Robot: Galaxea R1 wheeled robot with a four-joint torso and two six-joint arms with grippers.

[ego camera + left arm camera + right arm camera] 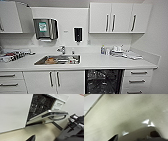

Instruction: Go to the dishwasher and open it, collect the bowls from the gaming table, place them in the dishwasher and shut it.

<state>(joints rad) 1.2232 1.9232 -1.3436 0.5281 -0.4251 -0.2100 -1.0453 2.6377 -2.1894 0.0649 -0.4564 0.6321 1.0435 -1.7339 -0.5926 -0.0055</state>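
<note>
The dishwasher (103,81) is open under the white counter, right of the sink cabinet, its dark inside with racks facing me. In the left wrist view its door (50,114) hangs down partway, steel edge and bar handle (58,118) towards the camera, with the racks (40,105) behind. A dark tip of my left gripper (31,138) shows over the pale floor, a short way from the door. A dark tip of my right gripper (114,137) shows above bare floor. The bowls and the gaming table are out of view.
The counter (100,62) holds a steel sink (58,60) with dishes, a tap (61,49), bottles and cloths at the back right (117,51) and clutter at the left (13,56). Drawers (137,80) are right of the dishwasher; a wall closes the right side.
</note>
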